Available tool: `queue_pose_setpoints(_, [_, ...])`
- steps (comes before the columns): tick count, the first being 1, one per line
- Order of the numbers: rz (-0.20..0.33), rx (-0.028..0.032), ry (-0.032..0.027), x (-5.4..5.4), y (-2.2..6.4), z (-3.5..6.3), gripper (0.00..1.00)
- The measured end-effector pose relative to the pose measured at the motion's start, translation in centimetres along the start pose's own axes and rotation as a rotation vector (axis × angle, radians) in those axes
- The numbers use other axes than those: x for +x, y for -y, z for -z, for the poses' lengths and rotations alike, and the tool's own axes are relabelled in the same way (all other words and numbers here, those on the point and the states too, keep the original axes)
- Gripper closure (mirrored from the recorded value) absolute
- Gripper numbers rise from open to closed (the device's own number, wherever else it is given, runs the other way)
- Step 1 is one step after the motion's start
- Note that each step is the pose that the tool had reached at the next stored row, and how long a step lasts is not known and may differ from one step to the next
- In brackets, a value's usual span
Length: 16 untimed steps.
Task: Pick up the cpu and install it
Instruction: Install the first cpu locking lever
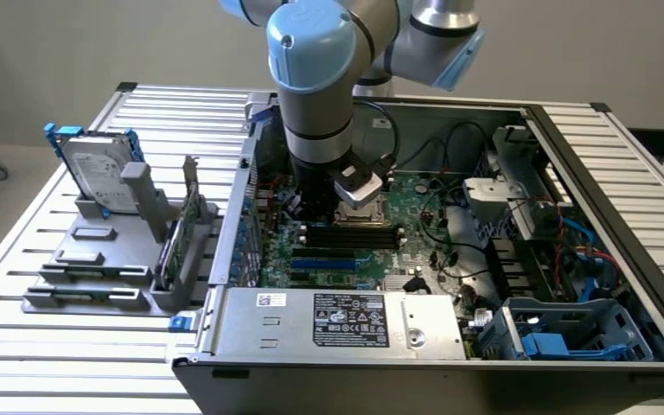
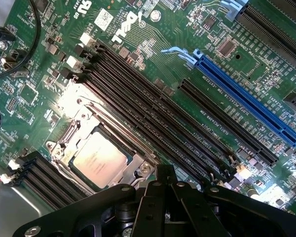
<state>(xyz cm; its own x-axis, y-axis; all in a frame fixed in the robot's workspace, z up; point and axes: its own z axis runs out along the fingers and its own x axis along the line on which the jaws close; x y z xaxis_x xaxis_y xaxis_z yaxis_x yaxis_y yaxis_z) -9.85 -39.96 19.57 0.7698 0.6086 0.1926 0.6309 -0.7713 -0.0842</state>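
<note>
The cpu [image 2: 98, 160] lies seated in the metal-framed socket [image 2: 71, 129] on the motherboard [image 2: 153, 54], its silver top facing up. It sits just beside and below the claw [image 2: 165, 180], whose fingers are pressed together and carry nothing. Being square, the chip has no long axis; the socket frame runs parallel to the memory slots [image 2: 153, 118]. By my count there is one cpu, one socket, one arm [image 1: 315, 78], and one hard drive [image 1: 96, 177] standing well away on the rack outside the computer case [image 1: 563, 138].
</note>
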Motion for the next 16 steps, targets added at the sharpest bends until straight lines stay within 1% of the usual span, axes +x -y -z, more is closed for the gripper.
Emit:
queue_pose_setpoints(2, [0.001, -0.0043, 0.0039, 0.0, -0.01, 0.03, 0.89])
queue_pose_setpoints(4, [0.001, -0.0076, 0.0064, 0.0, 0.00, 0.01, 0.89])
queue_pose_setpoints(7, [0.001, -0.0082, 0.0064, 0.1, 0.02, 0.29, 0.89])
queue_pose_setpoints(12, [0.001, -0.0082, 0.0068, 0.4, 0.16, 1.87, 0.89])
queue_pose_setpoints(16, [0.001, -0.0078, 0.0072, 0.7, 0.46, 3.16, 0.89])
